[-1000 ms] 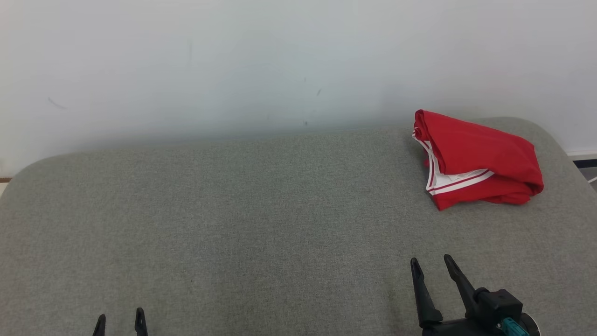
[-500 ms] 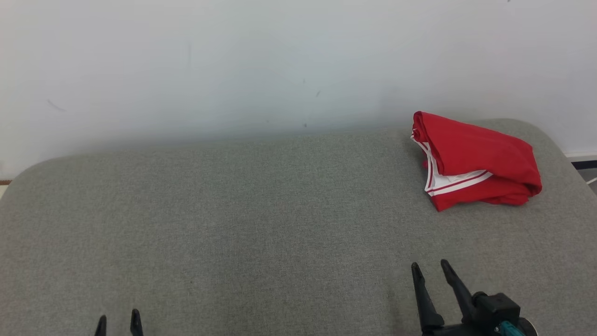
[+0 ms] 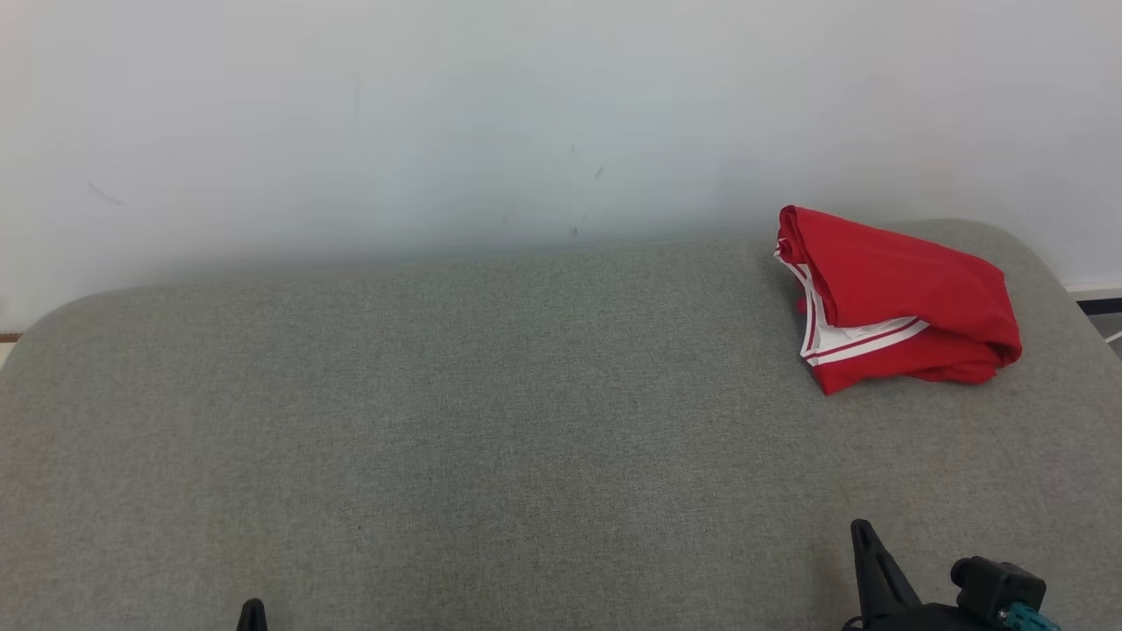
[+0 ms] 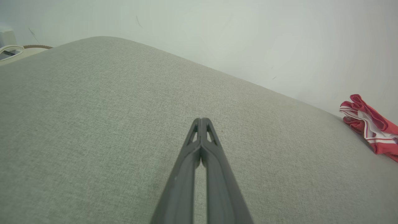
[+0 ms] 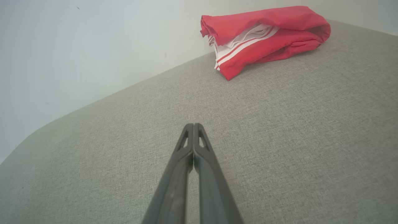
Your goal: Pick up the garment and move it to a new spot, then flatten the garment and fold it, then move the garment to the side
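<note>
The garment [image 3: 903, 302] is red with white stripes and lies folded in a bundle at the far right of the grey cushioned surface [image 3: 491, 412], close to the wall. It also appears in the right wrist view as the garment [image 5: 264, 34] and at the edge of the left wrist view as the garment [image 4: 371, 126]. My right gripper [image 3: 863, 530] sits low at the front right, well short of the garment, and my right gripper [image 5: 193, 126] is shut with nothing in it. At the front left, my left gripper [image 3: 252, 606] barely rises into the head view; my left gripper [image 4: 202, 119] is shut and empty.
A plain white wall [image 3: 526, 114] rises directly behind the surface. The surface has rounded corners at the far left and far right. A strip of floor and skirting [image 3: 1096, 302] shows past the right corner.
Both grippers have gone from open to shut and have drawn back toward the bottom edge of the head view. The garment has not moved.
</note>
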